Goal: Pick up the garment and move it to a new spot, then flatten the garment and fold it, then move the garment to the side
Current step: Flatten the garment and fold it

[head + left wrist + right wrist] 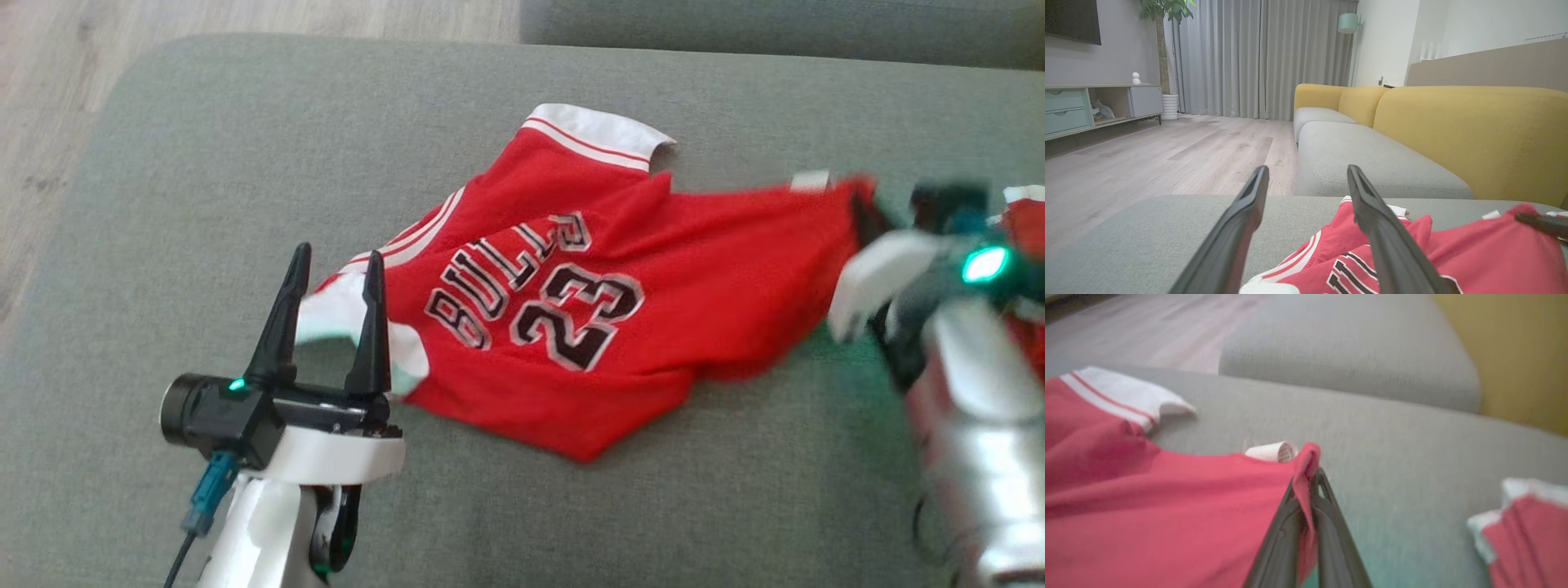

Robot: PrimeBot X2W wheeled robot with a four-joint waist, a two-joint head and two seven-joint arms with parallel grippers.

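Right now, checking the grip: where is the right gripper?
At the head view's right, the right gripper is shut on the red jersey, beside its white tag, over the grey cushion.

A grey upholstered seat cushion (pixel 204 163) adjoins a sofa with a yellow backrest (pixel 1474 130). Beside them lies a pale wood floor (pixel 1167 155). Along the far wall are grey curtains (pixel 1257 57), a potted plant (pixel 1163 49), a low cabinet with mint drawers (pixel 1069 110) and a mint lamp (pixel 1348 22).
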